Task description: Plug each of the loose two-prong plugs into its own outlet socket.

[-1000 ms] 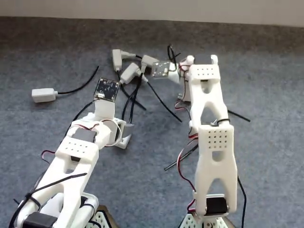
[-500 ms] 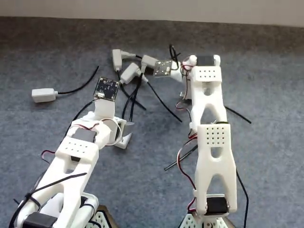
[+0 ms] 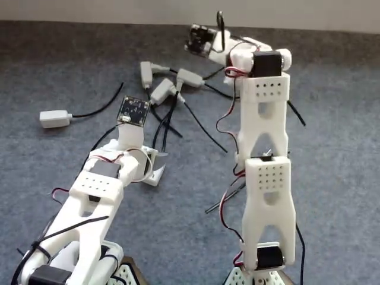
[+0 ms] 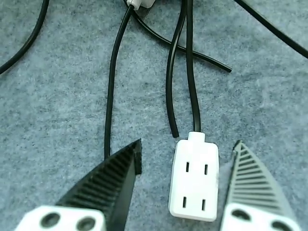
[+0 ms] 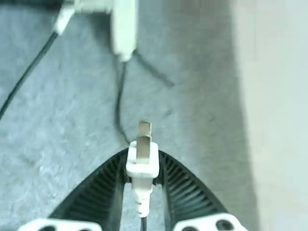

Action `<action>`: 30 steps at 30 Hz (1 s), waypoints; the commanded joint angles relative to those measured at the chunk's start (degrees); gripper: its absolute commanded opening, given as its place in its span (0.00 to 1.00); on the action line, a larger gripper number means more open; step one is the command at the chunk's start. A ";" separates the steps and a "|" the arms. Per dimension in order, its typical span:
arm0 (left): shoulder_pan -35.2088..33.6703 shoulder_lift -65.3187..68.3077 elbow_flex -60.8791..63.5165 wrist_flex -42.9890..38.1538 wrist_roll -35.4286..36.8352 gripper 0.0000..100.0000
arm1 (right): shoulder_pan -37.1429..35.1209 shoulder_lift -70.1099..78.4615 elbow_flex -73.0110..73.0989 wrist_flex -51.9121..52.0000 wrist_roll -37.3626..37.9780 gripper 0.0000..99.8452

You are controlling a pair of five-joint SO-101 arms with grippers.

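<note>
Two arms stand over grey carpet (image 4: 57,96). The left gripper (image 4: 187,147) is spread around a white outlet socket (image 4: 194,180) lying flat between its fingers. The right gripper (image 5: 143,155) pinches a two-prong plug (image 5: 142,163), prongs pointing outward, apparently held off the carpet.

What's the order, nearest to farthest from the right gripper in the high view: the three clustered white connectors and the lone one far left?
1. Right cluster connector, closest to the right gripper, which holds a plug.
2-3. Rear-left cluster connector and front cluster connector, both further left: too close to call.
4. Lone connector, far left, by itself.
</note>
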 commanded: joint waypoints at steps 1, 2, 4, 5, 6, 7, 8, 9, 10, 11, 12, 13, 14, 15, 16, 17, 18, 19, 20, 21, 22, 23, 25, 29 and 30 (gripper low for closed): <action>-2.07 -1.45 -0.31 -1.05 0.00 0.29 | -3.12 -11.74 5.93 2.24 -4.84 0.01; -2.24 -1.45 -0.31 -1.58 0.00 0.29 | -4.09 -14.11 9.36 2.24 -5.89 0.01; -2.24 -1.45 -0.22 -2.29 0.00 0.29 | -6.55 -19.12 16.57 2.24 -7.74 0.01; -2.24 -1.45 -0.22 -2.29 0.00 0.29 | -7.78 -21.76 20.35 2.24 -8.79 0.01; -2.24 -1.54 -0.22 -2.37 0.00 0.29 | -9.19 -24.48 24.22 2.24 -9.93 0.01; -2.24 -1.54 -0.22 -2.46 0.00 0.29 | -10.59 -27.21 28.09 2.24 -11.16 0.01; -2.33 -1.54 -0.22 -2.46 0.00 0.29 | -12.09 -30.02 31.78 2.24 -12.31 0.01; -2.42 -1.63 -0.31 -2.46 0.00 0.29 | -13.41 -32.84 35.56 2.24 -13.36 0.01; -3.03 -1.89 -0.31 -2.55 0.00 0.29 | -14.64 -35.47 39.08 2.24 -14.33 0.01; -3.91 -1.98 -0.48 -2.55 0.00 0.29 | -15.78 -37.93 42.59 2.24 -14.95 0.01; -5.14 -2.07 -0.66 -2.55 0.09 0.29 | -16.75 -40.40 45.93 2.24 -15.47 0.01; -6.29 -2.07 -0.75 -3.16 0.79 0.29 | -17.54 -42.68 49.19 2.24 -15.82 0.01; -7.43 -2.07 -0.66 -4.31 2.37 0.29 | -18.24 -44.88 52.00 2.24 -16.35 0.01; -8.40 -2.07 -0.66 -5.01 4.75 0.29 | -18.77 -46.99 54.73 2.24 -16.97 0.01; -9.27 -2.07 -0.66 -5.36 7.30 0.29 | -19.12 -48.92 57.27 2.24 -17.58 0.01; -10.07 -2.15 -0.66 -5.63 9.49 0.29 | -19.47 -50.59 59.74 2.24 -18.29 0.01; -10.77 -2.15 -0.75 -5.80 11.25 0.29 | -19.65 -52.26 62.29 2.24 -18.81 0.01; -11.30 -2.24 -0.84 -5.80 12.48 0.29 | -19.74 -53.76 64.92 2.15 -19.08 0.01; -11.56 -2.59 -1.27 -5.63 13.19 0.29 | -19.74 -55.08 67.74 2.15 -18.90 0.01; -11.65 -3.38 -1.36 -5.54 13.27 0.29 | -19.74 -56.13 70.29 2.15 -18.81 0.01; -11.65 -4.62 -1.27 -5.54 13.36 0.29 | -19.74 -57.10 72.84 1.98 -18.81 0.01; -11.38 -6.11 -1.19 -5.45 13.36 0.29 | -19.74 -57.63 75.12 1.98 -18.81 0.01; -10.77 -9.54 -0.92 -5.36 13.45 0.29 | -19.56 -58.15 78.73 1.98 -18.81 0.01; -4.88 -18.15 1.54 -5.45 13.45 0.29 | -19.47 -58.42 83.38 1.89 -18.81 0.01; -2.95 -20.62 2.15 -5.45 13.45 0.29 | -19.47 -58.42 83.91 1.80 -18.81 0.01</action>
